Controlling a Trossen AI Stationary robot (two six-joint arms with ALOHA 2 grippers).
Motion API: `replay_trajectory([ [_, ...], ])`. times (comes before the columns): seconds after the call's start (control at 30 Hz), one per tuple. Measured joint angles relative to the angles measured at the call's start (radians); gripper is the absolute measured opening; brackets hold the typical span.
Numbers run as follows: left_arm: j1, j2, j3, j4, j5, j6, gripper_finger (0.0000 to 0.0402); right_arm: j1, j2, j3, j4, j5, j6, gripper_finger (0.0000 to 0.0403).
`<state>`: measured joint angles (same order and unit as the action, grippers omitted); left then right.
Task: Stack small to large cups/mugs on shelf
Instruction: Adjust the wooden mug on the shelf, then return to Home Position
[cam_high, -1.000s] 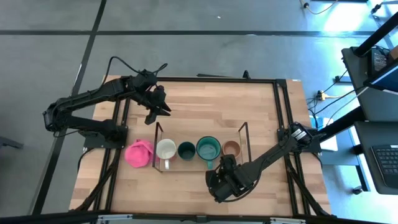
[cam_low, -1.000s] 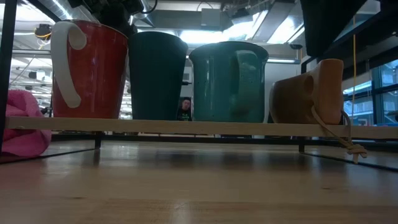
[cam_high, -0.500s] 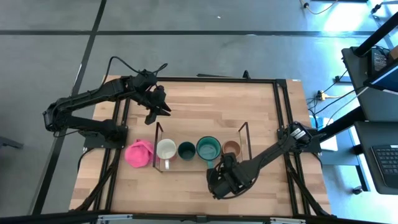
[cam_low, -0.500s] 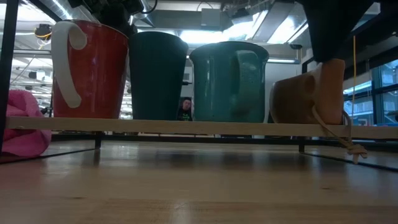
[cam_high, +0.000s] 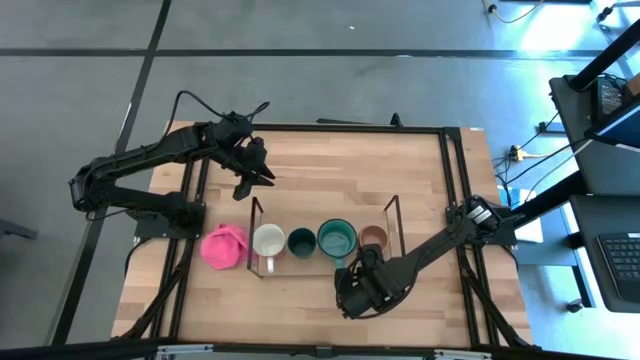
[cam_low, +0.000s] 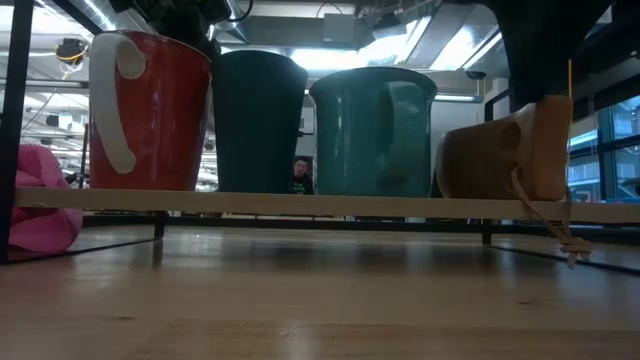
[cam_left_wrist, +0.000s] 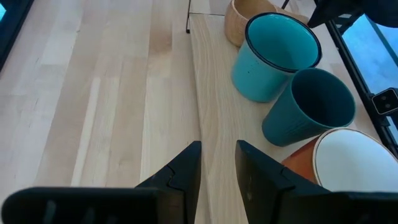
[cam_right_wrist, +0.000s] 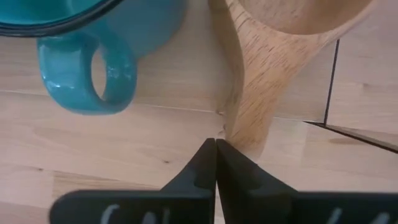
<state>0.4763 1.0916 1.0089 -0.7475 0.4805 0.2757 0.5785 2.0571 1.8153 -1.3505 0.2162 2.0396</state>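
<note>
Right wrist view puts my right pincer (cam_right_wrist: 216, 149) closed tight, empty — just short of the wooden cup (cam_right_wrist: 273, 56) handle at the shelf (cam_high: 320, 262) edge. On the shelf sit teal mug (cam_high: 336, 240), green cup (cam_high: 301, 241), white-rimmed mug (cam_high: 267, 240). Beyond the shelf, my left pincer (cam_high: 262, 177) hovers, narrowly parted.

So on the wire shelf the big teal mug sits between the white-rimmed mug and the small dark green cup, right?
Not quite. In the high view the big teal mug sits between the small dark green cup and the tan wooden long-handled cup; the white-rimmed mug is at the wire shelf's other end.
</note>
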Motion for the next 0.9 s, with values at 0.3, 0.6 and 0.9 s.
replay_trajectory([
  [0.3, 0.0, 0.0, 0.0, 0.0, 0.0, -0.001, 0.0093, 0.0, -0.002, 0.001, 0.006, 0.095, 0.022, 0.001],
  [0.6, 0.0, 0.0, 0.0, 0.0, 0.009, -0.012, 0.0093, 0.002, -0.002, 0.043, 0.024, 0.239, 0.018, 0.001],
  [0.9, -0.02, -0.006, 0.0, 0.044, 0.023, -0.056, 0.0093, -0.003, -0.002, 0.277, 0.003, 0.669, -0.201, 0.001],
])
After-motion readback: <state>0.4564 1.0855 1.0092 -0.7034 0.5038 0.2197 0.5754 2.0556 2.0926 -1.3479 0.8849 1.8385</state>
